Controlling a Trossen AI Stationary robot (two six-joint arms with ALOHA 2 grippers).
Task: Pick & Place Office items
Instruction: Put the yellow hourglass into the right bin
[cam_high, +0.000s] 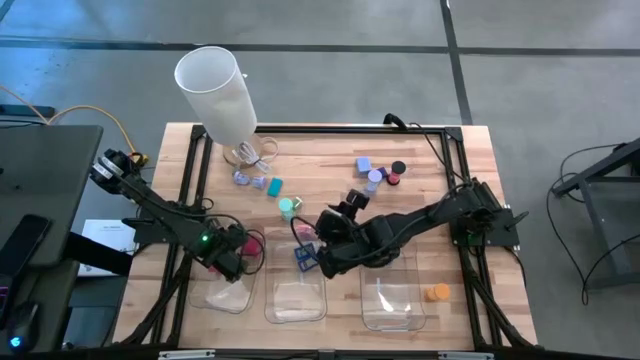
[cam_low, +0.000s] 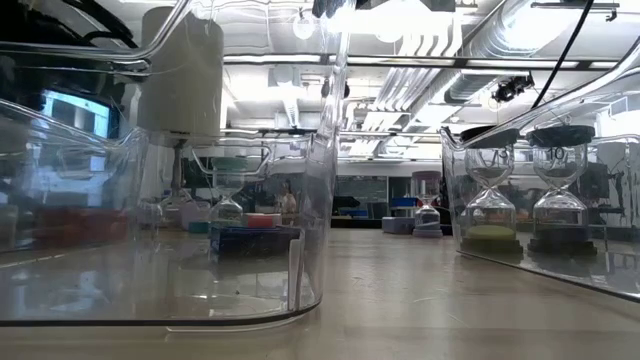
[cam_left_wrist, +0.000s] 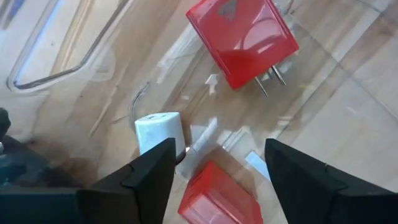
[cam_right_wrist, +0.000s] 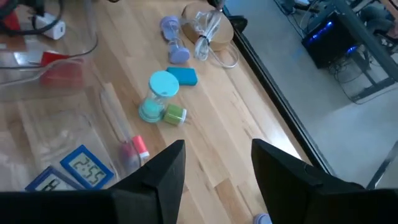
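My left gripper (cam_high: 236, 257) hangs open over the left clear tray (cam_high: 222, 296), pointing down. A red cube with plug prongs (cam_left_wrist: 242, 40) and a small white plug (cam_left_wrist: 158, 129) lie on the tray floor. A second red cube (cam_left_wrist: 214, 196) lies below and between the open fingers; I see no touch. My right gripper (cam_high: 320, 252) stands open and empty above the far end of the middle tray (cam_high: 297, 300), where two blue digital timers (cam_right_wrist: 87, 165) and a red-pink piece (cam_right_wrist: 134, 149) lie. A teal hourglass (cam_right_wrist: 158, 93), a green cap (cam_right_wrist: 174, 114) and a teal block (cam_right_wrist: 183, 76) lie on the wood beyond.
A tall white cylinder (cam_high: 215, 85) stands at the far left, with a coiled cable (cam_right_wrist: 208, 31) and a purple hourglass (cam_right_wrist: 174, 40) by it. Small blue, purple, black and red pieces (cam_high: 380, 172) sit far right. An orange piece (cam_high: 437, 292) lies beside the right tray (cam_high: 392, 305).
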